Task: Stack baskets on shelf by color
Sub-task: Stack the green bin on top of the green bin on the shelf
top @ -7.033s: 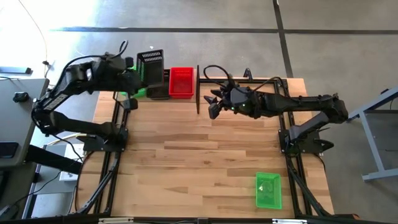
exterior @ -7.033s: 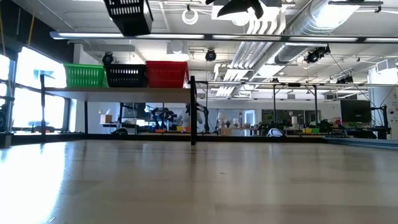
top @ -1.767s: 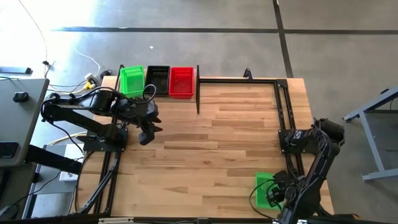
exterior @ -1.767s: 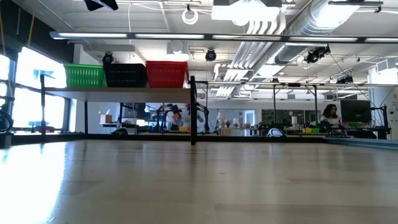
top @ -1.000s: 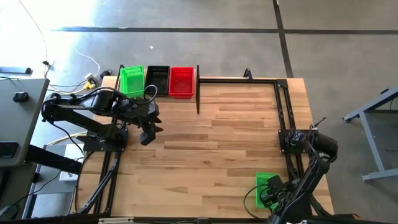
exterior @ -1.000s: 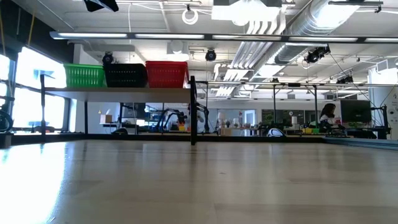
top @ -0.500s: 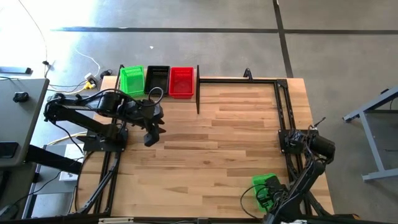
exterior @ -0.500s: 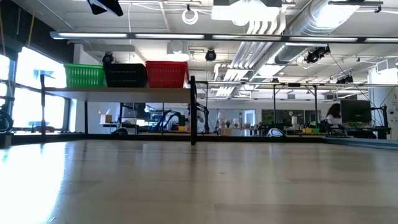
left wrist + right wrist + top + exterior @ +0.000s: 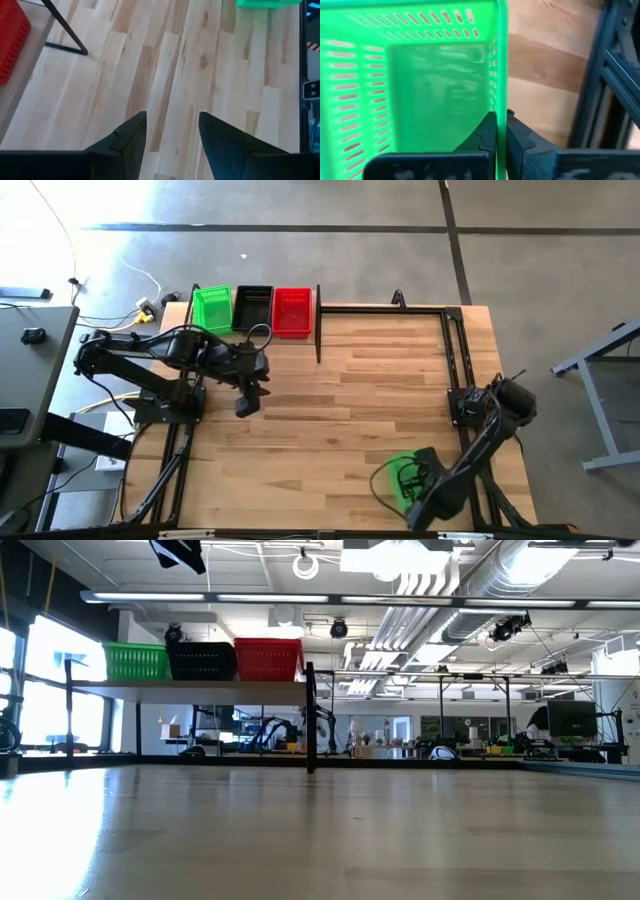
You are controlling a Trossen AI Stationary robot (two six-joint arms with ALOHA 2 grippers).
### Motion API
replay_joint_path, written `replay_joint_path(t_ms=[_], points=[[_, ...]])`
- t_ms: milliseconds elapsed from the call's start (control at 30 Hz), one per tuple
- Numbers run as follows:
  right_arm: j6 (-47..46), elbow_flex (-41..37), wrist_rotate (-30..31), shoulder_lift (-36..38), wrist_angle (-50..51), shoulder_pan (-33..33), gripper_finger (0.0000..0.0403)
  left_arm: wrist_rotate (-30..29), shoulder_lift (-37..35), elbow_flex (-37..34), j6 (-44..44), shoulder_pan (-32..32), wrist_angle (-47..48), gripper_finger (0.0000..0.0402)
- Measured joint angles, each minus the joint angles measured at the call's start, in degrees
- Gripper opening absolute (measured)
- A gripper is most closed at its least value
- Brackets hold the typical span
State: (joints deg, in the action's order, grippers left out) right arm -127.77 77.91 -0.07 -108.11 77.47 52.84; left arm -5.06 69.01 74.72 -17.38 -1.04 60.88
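A green basket [image 9: 398,478] is near the table's front right, with my right gripper [image 9: 420,480] shut on it; the right wrist view looks down into the green basket [image 9: 420,100]. On the shelf [image 9: 200,687] at the far left stand a green basket [image 9: 211,308], a black basket [image 9: 252,307] and a red basket [image 9: 291,310], side by side on their bottoms. My left gripper [image 9: 247,402] hangs open over bare table in front of the shelf, holding nothing. My right gripper pinches one side wall of the green basket at its rim [image 9: 501,107], with one finger [image 9: 489,134] inside and the other finger [image 9: 519,141] outside. The fingers come from above, pointing steeply down. The basket stays upright, open side up; whether it clears the table I cannot tell.
A black frame post [image 9: 318,325] stands at the shelf's right end. Black frame rails [image 9: 455,360] run along the table's right side, close to my right arm. The wide middle of the wooden tabletop [image 9: 340,410] lies between the two arms.
My right gripper has shut on the green basket's wall and moved toward the table's left edge. The basket has gone with it, still upright, away from the right-hand rails. My left gripper has drifted slightly toward the table's right and near edge, opening partway.
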Motion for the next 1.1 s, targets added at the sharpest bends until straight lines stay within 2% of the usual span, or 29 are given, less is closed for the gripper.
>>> replay_joint_path(t_ms=[267, 400, 500, 767, 967, 1100], points=[[0.97, 0.0, 7.78, 2.07, -3.07, -7.45, 0.0, -0.33, 0.89, 0.02, 0.03, 0.19, -1.26, 0.017], [1.9, 0.35, 13.62, 3.1, -5.37, -10.95, 0.0, -1.07, 1.59, 0.02, 0.61, 1.49, -1.31, 0.017], [2.29, 3.1, 18.3, 3.14, -3.39, -13.8, 0.0, -2.44, 2.08, 0.0, 1.1, 3.21, -1.44, 0.017], [12.68, 11.91, 31.71, 3.2, -0.48, -23.71, 0.0, -7.21, 4.15, -0.01, 3.94, 8.8, -6.8, 0.017], [19.31, 14.31, 37.25, 2.92, -2.89, -29.64, 0.0, -13.5, 5.55, 0.0, 5.19, 12.26, -8.43, 0.017], [22.39, 14.17, 38.35, 2.88, -7.45, -32.61, 0.0, -17.46, 6.84, -0.08, 6.45, 14.17, -8.72, 0.017]])
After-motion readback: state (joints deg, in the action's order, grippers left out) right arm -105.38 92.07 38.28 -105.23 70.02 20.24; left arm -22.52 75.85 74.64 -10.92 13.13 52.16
